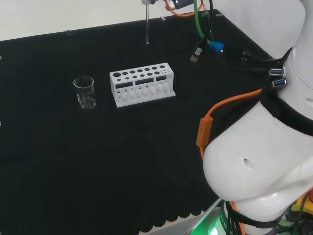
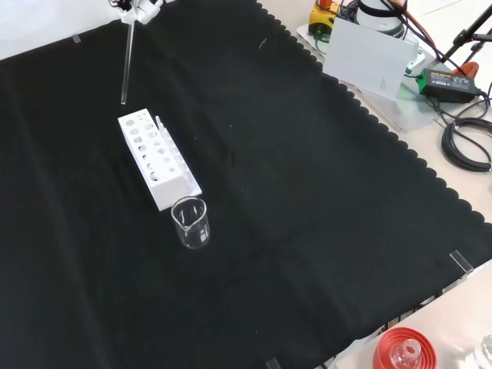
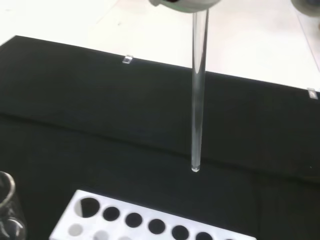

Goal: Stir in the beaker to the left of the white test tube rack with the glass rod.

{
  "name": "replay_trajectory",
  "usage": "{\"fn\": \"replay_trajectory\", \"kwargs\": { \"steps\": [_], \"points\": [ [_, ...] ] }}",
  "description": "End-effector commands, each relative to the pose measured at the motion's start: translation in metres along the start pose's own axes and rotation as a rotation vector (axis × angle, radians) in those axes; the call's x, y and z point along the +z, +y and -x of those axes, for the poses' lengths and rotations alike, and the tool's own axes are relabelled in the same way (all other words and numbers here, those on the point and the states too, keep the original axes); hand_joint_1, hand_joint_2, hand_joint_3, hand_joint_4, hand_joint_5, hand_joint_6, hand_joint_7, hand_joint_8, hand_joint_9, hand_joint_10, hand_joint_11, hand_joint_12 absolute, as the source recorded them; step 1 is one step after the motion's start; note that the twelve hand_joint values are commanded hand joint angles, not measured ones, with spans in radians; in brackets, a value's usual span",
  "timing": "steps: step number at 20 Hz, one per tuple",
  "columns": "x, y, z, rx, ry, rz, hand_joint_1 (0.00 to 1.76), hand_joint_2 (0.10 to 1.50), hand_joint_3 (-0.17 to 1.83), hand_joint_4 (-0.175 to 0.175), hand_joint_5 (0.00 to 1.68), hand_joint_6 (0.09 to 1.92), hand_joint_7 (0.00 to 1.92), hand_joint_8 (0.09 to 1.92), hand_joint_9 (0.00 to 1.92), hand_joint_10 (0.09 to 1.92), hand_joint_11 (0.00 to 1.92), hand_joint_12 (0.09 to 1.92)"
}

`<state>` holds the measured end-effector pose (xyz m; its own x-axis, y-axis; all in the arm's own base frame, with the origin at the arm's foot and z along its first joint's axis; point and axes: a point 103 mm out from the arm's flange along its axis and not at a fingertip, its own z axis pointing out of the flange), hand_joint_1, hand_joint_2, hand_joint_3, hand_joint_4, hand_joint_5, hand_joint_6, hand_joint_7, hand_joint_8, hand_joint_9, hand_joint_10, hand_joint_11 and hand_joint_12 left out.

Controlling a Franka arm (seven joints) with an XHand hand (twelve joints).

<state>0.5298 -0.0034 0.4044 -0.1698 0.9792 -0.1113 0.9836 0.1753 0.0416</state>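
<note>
A clear glass rod [image 1: 147, 24] [image 2: 126, 61] [image 3: 198, 90] hangs upright from the hand [image 2: 138, 8] [image 3: 185, 4], whose fingers pinch its top end at the edge of each view. The rod's tip hovers in the air beyond the white test tube rack [image 1: 142, 83] [image 2: 157, 157] [image 3: 145, 220]. An empty-looking clear beaker [image 1: 84, 92] [image 2: 190, 223] [image 3: 7, 210] stands on the black cloth, left of the rack in the head view and nearer than it in the front view. The rod is well above and away from the beaker.
The arm's white links [image 1: 264, 161] stand at the right of the head view, with loose cables [image 1: 205, 49] hanging. In the front view a red ribbed stand [image 2: 403, 350] sits off the cloth's near edge, and a white box [image 2: 365, 58] and cables [image 2: 469, 138] lie beyond its right edge.
</note>
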Motion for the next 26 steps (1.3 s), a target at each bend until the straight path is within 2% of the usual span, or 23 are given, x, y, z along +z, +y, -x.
{"fn": "replay_trajectory", "kwargs": {
  "steps": [1,7,14,26],
  "points": [
    [-0.005,-0.004,-0.004,-0.010,0.003,0.002,1.31,1.08,-0.17,-0.175,1.23,0.60,1.28,0.61,1.79,0.37,1.63,0.66],
    [-0.005,-0.009,-0.003,-0.017,0.016,0.000,1.31,1.08,-0.17,-0.175,1.23,0.59,1.28,0.61,1.79,0.37,1.63,0.66],
    [-0.018,-0.015,-0.015,-0.032,0.017,0.006,1.31,1.08,-0.17,-0.175,1.23,0.59,1.28,0.60,1.79,0.37,1.63,0.66],
    [-0.030,-0.010,-0.082,-0.117,0.014,0.009,1.31,1.08,-0.17,-0.175,1.23,0.58,1.28,0.60,1.79,0.37,1.63,0.66]
  ]
}}
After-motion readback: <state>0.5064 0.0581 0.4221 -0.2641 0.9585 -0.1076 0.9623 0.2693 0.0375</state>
